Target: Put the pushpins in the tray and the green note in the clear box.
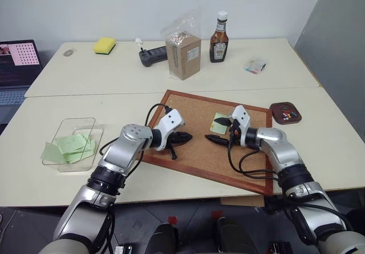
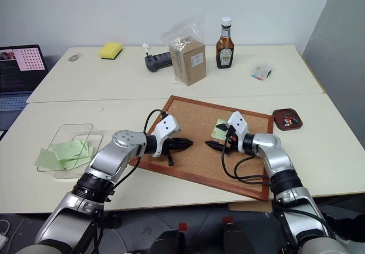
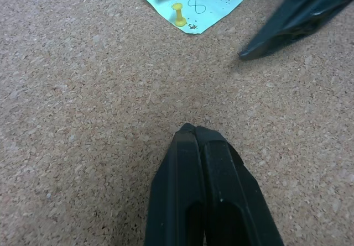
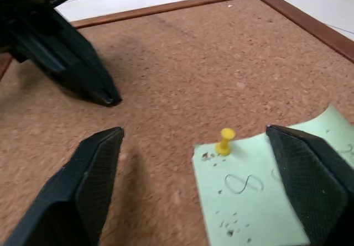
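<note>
yellow pushpin upright, pinning green note

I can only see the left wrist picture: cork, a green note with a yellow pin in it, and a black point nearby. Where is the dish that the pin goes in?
Observer: The brown tray sits on the table just off the cork board's right edge, with a few coloured pins in it.
Operator: And that black point?
Observer: It is a finger of the right gripper, whose fingers stand open on either side of the yellow pin.
Operator: Where will the note go?
Observer: Into the clear box left of the board; it holds several green slips.
</note>
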`<state>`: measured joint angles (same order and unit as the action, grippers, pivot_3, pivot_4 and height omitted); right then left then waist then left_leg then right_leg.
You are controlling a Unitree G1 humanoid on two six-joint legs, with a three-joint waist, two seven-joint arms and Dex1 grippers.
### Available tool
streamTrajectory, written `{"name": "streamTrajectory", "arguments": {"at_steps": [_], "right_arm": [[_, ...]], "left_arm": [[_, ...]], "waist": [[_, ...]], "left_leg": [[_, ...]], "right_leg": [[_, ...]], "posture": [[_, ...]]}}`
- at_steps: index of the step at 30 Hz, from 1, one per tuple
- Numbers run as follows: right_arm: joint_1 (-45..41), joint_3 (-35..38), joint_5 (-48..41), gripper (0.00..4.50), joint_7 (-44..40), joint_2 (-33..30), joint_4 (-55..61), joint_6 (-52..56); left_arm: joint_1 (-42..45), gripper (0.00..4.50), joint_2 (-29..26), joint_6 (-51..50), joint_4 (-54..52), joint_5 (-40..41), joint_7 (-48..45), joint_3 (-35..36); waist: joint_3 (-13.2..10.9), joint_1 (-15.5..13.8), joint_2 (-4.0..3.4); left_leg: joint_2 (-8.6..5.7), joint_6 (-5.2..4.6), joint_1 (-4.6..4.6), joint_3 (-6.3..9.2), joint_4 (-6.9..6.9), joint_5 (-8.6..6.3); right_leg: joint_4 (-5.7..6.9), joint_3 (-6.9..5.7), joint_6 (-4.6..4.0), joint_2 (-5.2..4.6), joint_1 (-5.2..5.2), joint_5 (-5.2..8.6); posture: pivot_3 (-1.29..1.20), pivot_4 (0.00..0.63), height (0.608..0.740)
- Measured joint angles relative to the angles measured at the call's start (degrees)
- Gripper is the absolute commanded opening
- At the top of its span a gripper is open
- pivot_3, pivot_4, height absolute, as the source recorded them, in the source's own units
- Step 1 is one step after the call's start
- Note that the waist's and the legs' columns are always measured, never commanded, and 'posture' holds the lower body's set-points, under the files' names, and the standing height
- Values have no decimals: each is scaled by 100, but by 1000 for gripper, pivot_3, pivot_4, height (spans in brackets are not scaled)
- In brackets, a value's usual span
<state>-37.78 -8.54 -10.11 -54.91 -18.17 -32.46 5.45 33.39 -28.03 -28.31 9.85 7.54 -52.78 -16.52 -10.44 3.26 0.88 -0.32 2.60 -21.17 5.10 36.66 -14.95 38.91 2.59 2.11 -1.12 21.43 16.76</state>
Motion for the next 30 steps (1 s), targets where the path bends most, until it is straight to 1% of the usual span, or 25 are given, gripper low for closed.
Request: {"name": "streamTrajectory", "arguments": {"at_steps": [1,2,3,5,8,9,14,15,17,18,25,30], "right_arm": [[-44,4,1,3312,5,40,-78,-9],[-83,4,1,3033,7,75,-161,-27],[-118,4,3,2893,12,96,-224,-49],[-169,7,9,2475,23,114,-332,-84],[-206,49,29,2014,50,118,-445,-122],[-223,49,58,1751,96,118,-481,-134],[-277,50,227,796,267,118,-610,-265],[-297,50,236,510,285,118,-631,-270],[-320,52,241,109,294,120,-659,-282],[-320,52,241,34,291,126,-660,-287],[-301,87,189,34,236,131,-579,-198],[-333,413,-135,34,252,94,48,189]], "left_arm": [[-5,0,0,-3,-4,0,7,0],[-10,0,0,-5,-8,0,12,0],[-14,0,0,-6,-10,0,17,0],[-24,0,0,-7,-21,0,26,0],[-30,0,-1,-8,-25,0,37,0],[-30,0,-1,-8,-25,0,40,0],[-25,0,2,-8,-17,0,42,0],[-24,0,2,-7,-16,0,42,0],[-19,0,7,-7,-9,0,42,-1],[-15,0,9,-7,-3,0,43,-1],[-1,0,15,-6,14,1,47,-2],[2,0,24,-7,29,1,48,-2]], "waist": [[0,1,0],[0,0,0],[0,0,0],[0,0,0],[0,1,0],[0,1,0],[0,1,0],[0,1,-1],[0,1,-1],[0,1,-1],[-1,1,-2],[-2,-1,-3]], "left_leg": [[0,0,0,1,-1,0],[0,0,0,2,-1,0],[0,0,-1,3,-1,0],[1,0,-1,8,-1,0],[0,0,0,20,-1,0],[0,0,0,21,-1,0],[-1,0,0,30,-1,0],[-1,0,0,31,-1,0],[-1,0,0,33,-1,0],[-1,0,0,35,-1,0],[-1,0,-2,38,0,0],[-1,0,-2,41,0,0]], "right_leg": [[0,0,0,0,0,0],[0,-1,0,0,0,0],[0,-1,-1,0,0,0],[0,0,-1,-1,1,0],[0,1,-1,-1,1,0],[0,0,-1,-1,1,0],[0,0,0,-1,0,0],[0,0,-1,-1,0,0],[0,-1,-1,-1,0,0],[0,-1,-1,-1,0,0],[1,-3,-1,-1,0,0],[1,-4,-1,-2,0,0]], "posture": [[0,150,740],[0,150,740],[0,150,740],[0,150,740],[0,150,740],[0,150,740],[0,150,740],[0,150,740],[0,150,740],[0,150,740],[0,150,740],[0,150,740]]}}
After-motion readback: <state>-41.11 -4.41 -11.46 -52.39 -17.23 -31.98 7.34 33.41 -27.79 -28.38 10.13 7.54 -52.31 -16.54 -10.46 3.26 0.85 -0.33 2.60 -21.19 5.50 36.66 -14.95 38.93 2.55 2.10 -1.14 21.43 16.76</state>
